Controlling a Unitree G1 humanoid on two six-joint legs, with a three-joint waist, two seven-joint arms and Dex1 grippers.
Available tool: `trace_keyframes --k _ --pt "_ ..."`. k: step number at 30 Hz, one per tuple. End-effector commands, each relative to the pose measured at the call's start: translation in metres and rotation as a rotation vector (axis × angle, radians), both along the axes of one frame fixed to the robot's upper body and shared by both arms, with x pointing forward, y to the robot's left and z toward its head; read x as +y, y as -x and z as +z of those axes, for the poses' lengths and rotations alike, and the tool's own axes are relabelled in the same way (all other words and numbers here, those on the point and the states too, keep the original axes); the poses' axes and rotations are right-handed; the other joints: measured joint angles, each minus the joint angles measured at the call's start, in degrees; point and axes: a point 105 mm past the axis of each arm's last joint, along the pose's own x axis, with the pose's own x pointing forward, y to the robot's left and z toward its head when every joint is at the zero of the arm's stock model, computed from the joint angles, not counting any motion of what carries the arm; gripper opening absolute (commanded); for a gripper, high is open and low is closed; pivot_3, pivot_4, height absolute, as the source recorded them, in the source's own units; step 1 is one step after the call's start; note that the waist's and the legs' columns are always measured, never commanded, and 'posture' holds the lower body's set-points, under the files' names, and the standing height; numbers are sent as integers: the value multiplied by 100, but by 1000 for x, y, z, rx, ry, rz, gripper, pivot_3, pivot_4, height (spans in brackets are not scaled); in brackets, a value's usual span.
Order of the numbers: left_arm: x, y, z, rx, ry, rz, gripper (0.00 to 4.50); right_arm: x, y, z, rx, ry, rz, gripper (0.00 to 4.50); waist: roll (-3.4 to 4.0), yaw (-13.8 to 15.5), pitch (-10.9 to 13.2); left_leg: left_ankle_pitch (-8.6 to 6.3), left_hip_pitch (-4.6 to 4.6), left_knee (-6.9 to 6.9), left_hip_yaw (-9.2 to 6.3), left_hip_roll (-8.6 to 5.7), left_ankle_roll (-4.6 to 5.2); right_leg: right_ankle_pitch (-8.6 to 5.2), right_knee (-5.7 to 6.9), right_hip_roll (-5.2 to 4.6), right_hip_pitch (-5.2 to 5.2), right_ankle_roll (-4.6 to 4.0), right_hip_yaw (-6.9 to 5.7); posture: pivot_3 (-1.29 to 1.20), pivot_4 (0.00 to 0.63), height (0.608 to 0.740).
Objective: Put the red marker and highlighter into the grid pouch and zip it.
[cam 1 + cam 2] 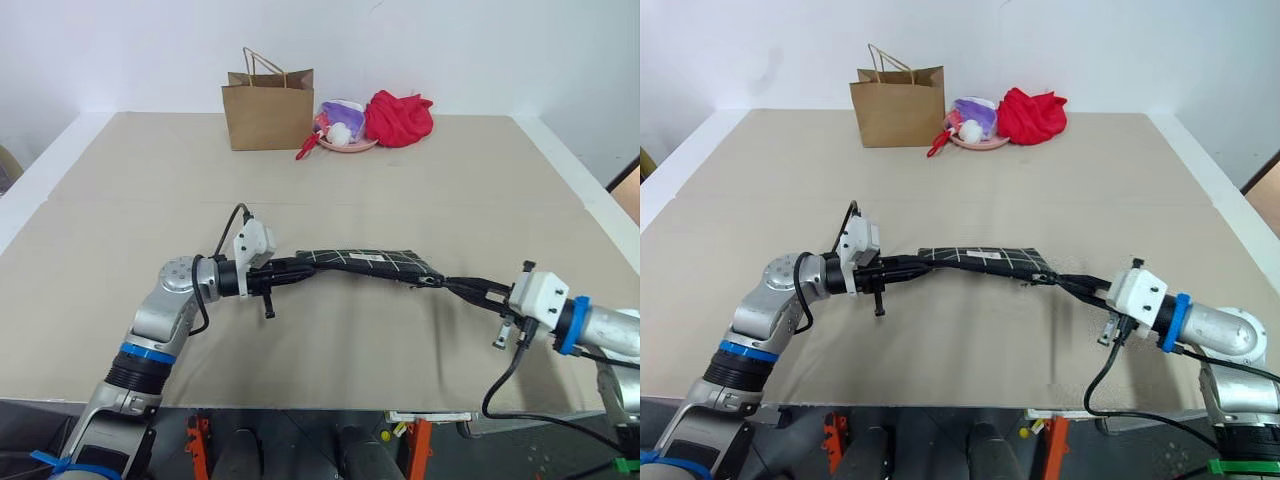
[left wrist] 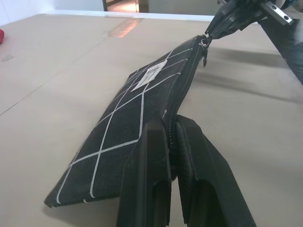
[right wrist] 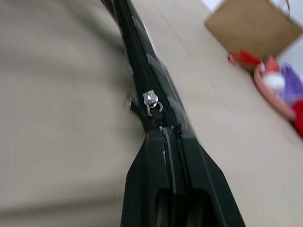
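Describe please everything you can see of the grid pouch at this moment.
The grid pouch is a flat black fabric case with thin white grid lines and a small white label. It hangs stretched above the table, zipper edge up. The left gripper pinches one end, the right gripper is shut at the other end, by the metal zipper slider.

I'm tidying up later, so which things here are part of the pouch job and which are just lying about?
In the job:
- black fabric grid pouch
- left gripper
- right gripper

Lying about:
- brown paper bag
- pink plate of small items
- crumpled red cloth
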Motion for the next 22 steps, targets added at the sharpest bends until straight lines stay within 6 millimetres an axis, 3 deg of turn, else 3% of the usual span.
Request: trace_keyframes --k 1,5,8,15,18,22 --pt "7 0 9 -39 2 11 0 -16 0 12 -53 24 -55 21 0 -9 0 0 1 0 0 0 0 0 0 0 0 0 0 0 150 740" --pt "7 2 7 -18 -7 -8 0 -19 -3 15 -39 -30 -82 21 0 -12 0 0 7 0 0 0 0 1 1 0 5 -1 0 0 150 740" --pt "7 7 5 26 -5 -35 1014 -11 -3 22 56 -181 -80 891 1 -13 0 0 7 1 0 0 0 1 1 0 7 -1 1 0 150 740" --pt "14 21 3 98 -36 -70 4463 18 -3 32 252 -376 -53 4279 3 -14 -1 0 7 0 -1 0 0 -1 3 0 7 -2 1 0 150 740" --pt "40 14 9 152 -6 78 4500 23 0 21 352 -397 -60 4444 2 -16 -1 0 7 -1 -1 2 0 -2 3 0 5 -5 1 0 150 740" --pt "68 5 0 131 -40 262 4500 8 -3 10 361 -400 -132 4444 2 -8 -1 0 7 0 0 2 0 -7 2 0 5 -12 0 0 150 740"
